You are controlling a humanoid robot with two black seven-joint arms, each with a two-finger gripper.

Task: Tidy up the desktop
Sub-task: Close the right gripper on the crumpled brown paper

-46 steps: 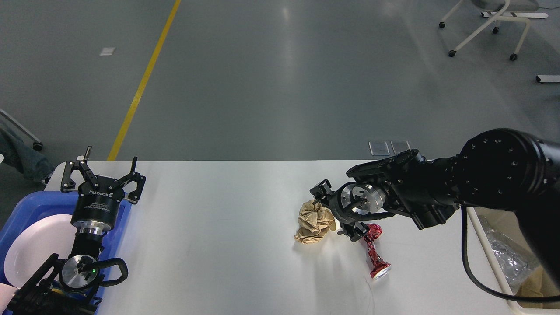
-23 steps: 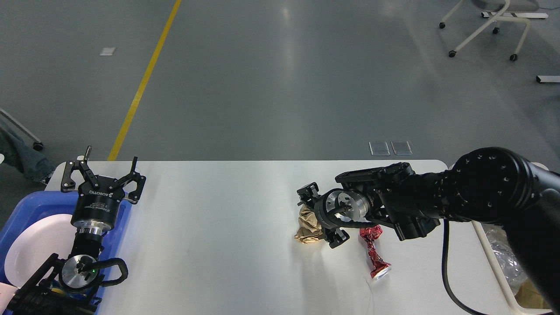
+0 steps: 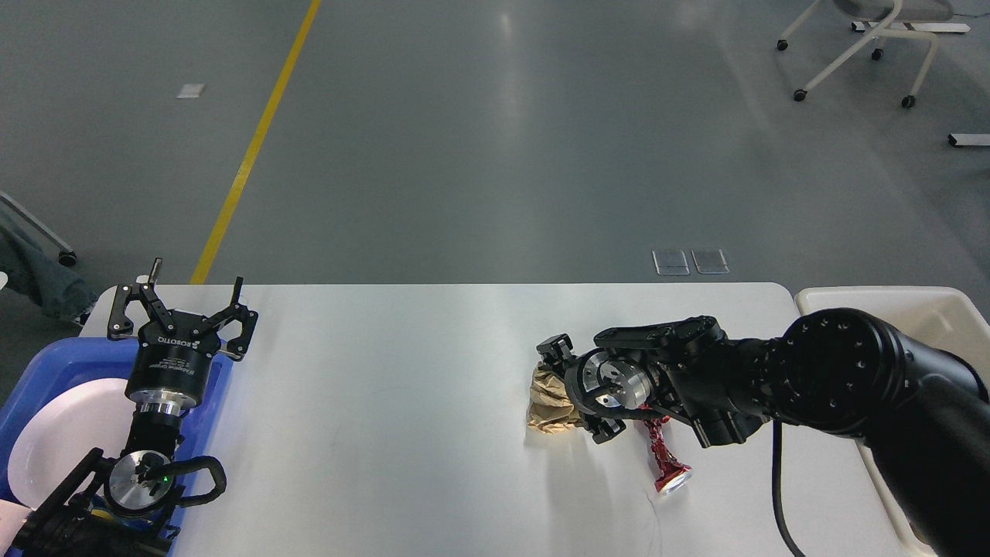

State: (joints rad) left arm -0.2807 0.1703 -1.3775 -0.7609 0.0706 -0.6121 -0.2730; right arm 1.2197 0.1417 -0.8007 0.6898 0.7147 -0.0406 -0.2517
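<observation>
Lower and further left than a second ago, the right gripper [image 3: 571, 389] now sits against the crumpled brown paper ball [image 3: 547, 402], its dark fingers straddling the wad's right side; whether they are clamped on it or merely around it I cannot tell. With the arm moved off, the cream-white bin [image 3: 940, 309] at the right edge shows its smooth rim. Just right of the paper lies a crushed red can [image 3: 661, 456], twisted and glossy, its silver end toward the near edge. Both rest on the desktop [image 3: 387, 402], a smooth, matte-white slab with rounded corners filling the lower half of the view. At far left the left gripper [image 3: 182, 309] stands upright with its fingers spread apart, "ROBOTIQ" printed in white on its black body, above a blue plastic tray [image 3: 46, 360] holding a round white plate [image 3: 62, 433]. Beyond the table runs a polished grey floor [image 3: 495, 139] with a yellow line [image 3: 255, 139], and a white wheeled chair frame [image 3: 858, 46] at top right.
</observation>
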